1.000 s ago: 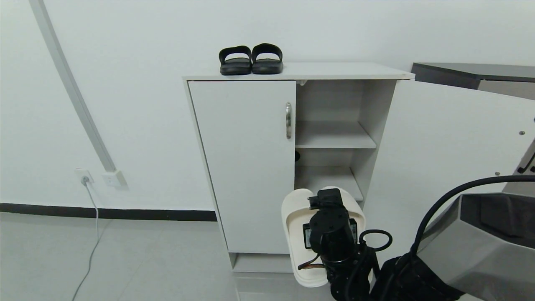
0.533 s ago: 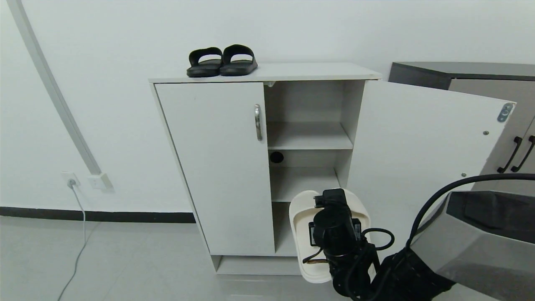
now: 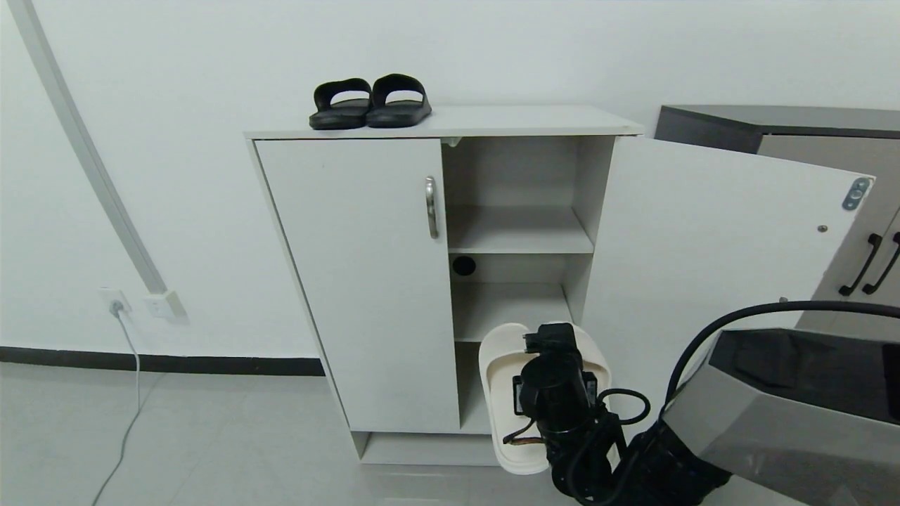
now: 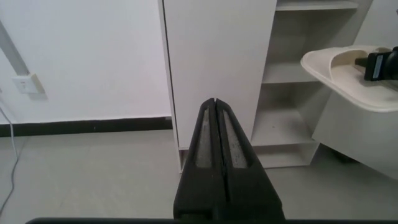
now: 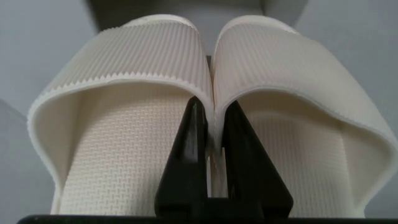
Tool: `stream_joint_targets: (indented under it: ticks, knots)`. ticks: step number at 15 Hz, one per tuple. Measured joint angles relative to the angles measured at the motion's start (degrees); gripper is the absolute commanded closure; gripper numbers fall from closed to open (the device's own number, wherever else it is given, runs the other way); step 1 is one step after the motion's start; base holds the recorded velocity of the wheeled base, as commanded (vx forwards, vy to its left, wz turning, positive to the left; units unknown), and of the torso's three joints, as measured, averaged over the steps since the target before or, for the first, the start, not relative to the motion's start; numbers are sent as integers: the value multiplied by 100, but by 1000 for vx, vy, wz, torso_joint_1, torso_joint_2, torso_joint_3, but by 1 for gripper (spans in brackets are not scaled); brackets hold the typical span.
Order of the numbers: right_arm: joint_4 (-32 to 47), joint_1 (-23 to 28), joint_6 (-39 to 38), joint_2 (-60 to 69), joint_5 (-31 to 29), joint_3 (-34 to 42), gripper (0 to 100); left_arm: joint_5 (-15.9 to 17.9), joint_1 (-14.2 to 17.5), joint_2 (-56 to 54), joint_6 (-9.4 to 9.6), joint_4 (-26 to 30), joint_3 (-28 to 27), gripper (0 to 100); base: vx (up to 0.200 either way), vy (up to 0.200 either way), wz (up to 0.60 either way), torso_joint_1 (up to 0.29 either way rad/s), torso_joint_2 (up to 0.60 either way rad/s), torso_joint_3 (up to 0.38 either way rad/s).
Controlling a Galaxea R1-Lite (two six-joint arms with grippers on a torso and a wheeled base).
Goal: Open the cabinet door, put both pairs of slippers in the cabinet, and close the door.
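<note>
The white cabinet (image 3: 365, 281) has its left door shut and its right door (image 3: 703, 260) swung open, baring two shelves (image 3: 517, 239). A black pair of slippers (image 3: 371, 102) rests on the cabinet top at the left. My right gripper (image 5: 213, 127) is shut on the white pair of slippers (image 3: 503, 379), pinching their inner straps (image 5: 214, 81) together, and holds them low in front of the open compartment. In the left wrist view, the white slippers (image 4: 348, 78) show beside the lower shelves. My left gripper (image 4: 214, 109) is shut and empty, off to the cabinet's left, above the floor.
A wall socket with a plugged cable (image 3: 116, 303) sits low on the wall at left. A grey cabinet with black handles (image 3: 868, 263) stands behind the open door. Bare tiled floor (image 3: 211, 450) lies in front of the shut door.
The head camera has shifted, so the cabinet sits further left in the picture and the open door shows in full. The right gripper still holds the white slippers before the lower compartment.
</note>
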State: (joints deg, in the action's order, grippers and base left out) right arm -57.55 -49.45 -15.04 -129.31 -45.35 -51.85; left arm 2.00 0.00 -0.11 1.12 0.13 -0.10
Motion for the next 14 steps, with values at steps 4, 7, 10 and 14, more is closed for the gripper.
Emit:
stream_joint_targets:
  ticks: [4,7,10,14]
  knots:
    - [-28,-2,2,-256,20,-289,100,2,0,1,0,-2,0,100,0,0,0,0,0,0]
    - [-26,-20,10,-433,27,-441,100,0,0,4,0,2,0,100,0,0,0,0,0,0]
    - [-26,-5,7,-517,20,-483,100,0,0,4,0,5,0,100,0,0,0,2,1,-20]
    - [-30,11,2,-573,17,-514,100,0,0,4,2,5,0,100,0,0,0,0,-2,-161]
